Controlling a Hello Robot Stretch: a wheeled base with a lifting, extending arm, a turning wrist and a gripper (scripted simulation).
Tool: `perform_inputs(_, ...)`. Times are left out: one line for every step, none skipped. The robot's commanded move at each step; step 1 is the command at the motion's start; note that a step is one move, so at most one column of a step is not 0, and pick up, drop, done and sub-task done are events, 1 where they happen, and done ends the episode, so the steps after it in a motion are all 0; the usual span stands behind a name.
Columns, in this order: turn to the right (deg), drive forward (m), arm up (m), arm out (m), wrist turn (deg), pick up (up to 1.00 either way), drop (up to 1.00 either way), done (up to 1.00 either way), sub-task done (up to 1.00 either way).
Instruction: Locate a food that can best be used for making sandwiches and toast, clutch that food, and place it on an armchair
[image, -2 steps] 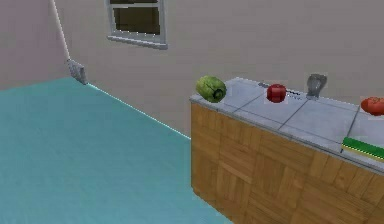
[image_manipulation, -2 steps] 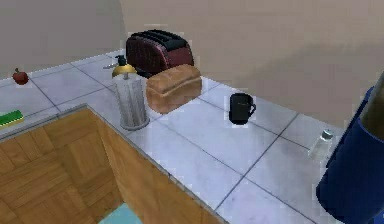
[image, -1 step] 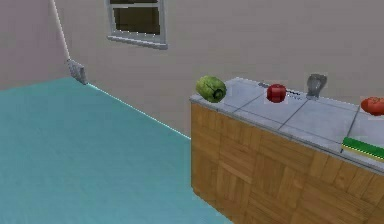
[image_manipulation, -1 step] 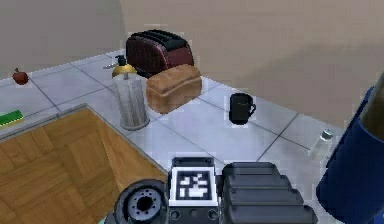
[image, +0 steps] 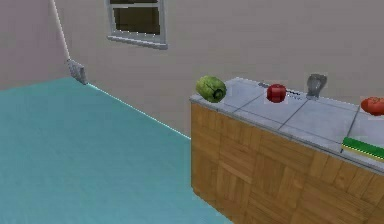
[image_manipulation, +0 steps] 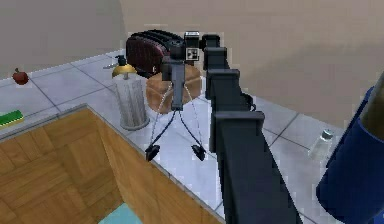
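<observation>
My jaws hang over the counter (image_manipulation: 70, 88), near its wall edge, right by a brown lump (image_manipulation: 158, 92) next to the toaster (image_manipulation: 148, 48). I think the lump is the bread. I do not hold it. Taking it to an armchair is not done yet.

The pincer (image_manipulation: 176, 152) is dark, on a black arm (image_manipulation: 240, 130). Just beyond it stands a dark red toaster (image_manipulation: 150, 48) — and a light brown thing (image_manipulation: 157, 92) nearer to the pincer. The countertop (image_manipulation: 70, 85) under it has pale grey tiles; the cabinet front (image_manipulation: 60, 170) shows brown wood parquet. The floor (image: 80, 150) is teal.
</observation>
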Motion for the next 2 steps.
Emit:
perform_inputs(0.0, 0.00, 0.00, 0.00, 45.0, 0.00, 0.00, 0.00, 0.00)
perform_inputs(0.0, 0.00, 0.00, 0.00, 45.0, 0.00, 0.00, 0.00, 0.00)
